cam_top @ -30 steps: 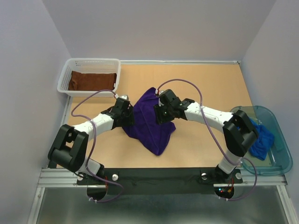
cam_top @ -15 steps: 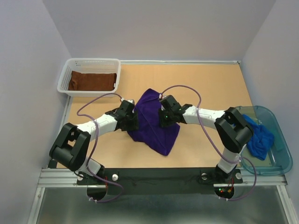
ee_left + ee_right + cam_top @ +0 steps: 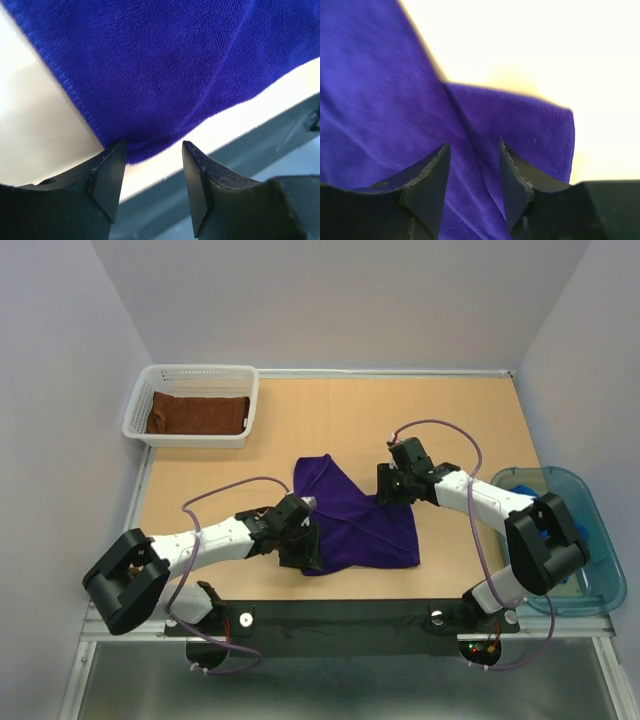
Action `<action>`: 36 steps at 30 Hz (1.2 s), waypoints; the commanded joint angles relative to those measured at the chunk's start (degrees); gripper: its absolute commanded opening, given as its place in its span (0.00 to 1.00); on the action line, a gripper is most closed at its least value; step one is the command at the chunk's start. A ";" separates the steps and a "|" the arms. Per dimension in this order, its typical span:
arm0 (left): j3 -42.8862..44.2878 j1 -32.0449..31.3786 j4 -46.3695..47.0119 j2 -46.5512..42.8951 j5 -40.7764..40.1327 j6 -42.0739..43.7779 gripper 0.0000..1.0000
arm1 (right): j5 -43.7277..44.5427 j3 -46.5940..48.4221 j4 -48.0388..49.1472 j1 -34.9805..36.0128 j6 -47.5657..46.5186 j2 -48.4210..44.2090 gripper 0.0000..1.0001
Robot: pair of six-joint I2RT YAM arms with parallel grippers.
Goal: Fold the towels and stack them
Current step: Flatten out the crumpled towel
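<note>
purple towel (image 3: 352, 522): part-folded, table (image 3: 450, 410) centre | brown towel (image 3: 197, 413): folded, basket (image 3: 200, 370) | blue towel (image 3: 524, 486): bin (image 3: 600, 530)

A white plastic lattice basket (image 3: 200, 371) sits in the far left corner of the tan wooden bench (image 3: 450, 410), its long side parallel to the far edge. A clear teal tub (image 3: 603, 545) with rounded corners stands at the right edge, toward the near corner. A black strip (image 3: 340, 618) runs along the near edge, backed by an aluminium rail (image 3: 125, 621). Plain grey walls (image 3: 330, 300) enclose the other three sides.
</note>
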 commanded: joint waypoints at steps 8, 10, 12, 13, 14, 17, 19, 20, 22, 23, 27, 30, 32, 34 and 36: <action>4.81 8.78 -10.06 -11.01 -11.80 -1.40 0.89 | -7.44 18.28 0.02 9.96 -13.87 5.85 0.61; 4.81 13.46 -9.88 -11.81 -12.07 2.62 0.90 | -7.09 20.22 0.02 12.41 -14.76 8.41 0.61; 5.07 20.84 -9.36 -12.16 -12.42 5.97 0.90 | -6.21 23.20 0.02 13.83 -13.37 12.28 0.61; 6.03 23.21 -8.75 -11.90 -13.12 7.47 0.91 | -5.60 24.17 0.02 14.96 -12.40 13.43 0.61; 6.56 25.06 -8.48 -10.77 -13.21 10.70 0.91 | -4.37 25.84 0.02 15.50 -10.39 15.70 0.61; 8.41 30.96 -6.28 -8.39 -13.12 14.41 0.92 | -1.73 28.22 0.11 17.34 -7.13 18.53 0.61; 9.11 34.38 -3.92 -7.24 -13.21 17.32 0.92 | -0.58 30.24 0.11 18.13 -3.17 20.98 0.61; 9.20 35.18 -2.95 -6.80 -13.21 18.02 0.92 | 1.42 30.77 0.11 18.31 -1.77 21.69 0.61; 8.76 36.07 -0.06 -6.10 -15.39 19.61 0.92 | 4.24 32.26 0.11 18.75 1.75 22.92 0.61; 8.50 36.42 0.92 -6.01 -15.76 20.13 0.92 | 5.12 32.70 0.02 19.28 2.63 23.98 0.61; 6.39 36.51 4.61 -5.83 -16.02 20.75 0.92 | 8.20 34.99 0.02 20.60 5.36 26.71 0.57; 5.51 36.60 5.59 -5.57 -15.41 20.49 0.92 | 10.05 36.05 -0.07 21.39 6.59 28.11 0.56; 5.77 36.51 6.11 -5.57 -14.97 20.32 0.92 | 10.75 36.57 -0.33 21.65 7.21 28.64 0.54; 6.12 36.51 6.11 -5.48 -15.14 20.49 0.92 | 11.19 36.84 -0.68 21.83 7.91 29.26 0.52; 6.39 36.51 6.11 -5.39 -15.06 20.66 0.92 | 11.98 37.27 -1.30 22.01 8.35 29.70 0.52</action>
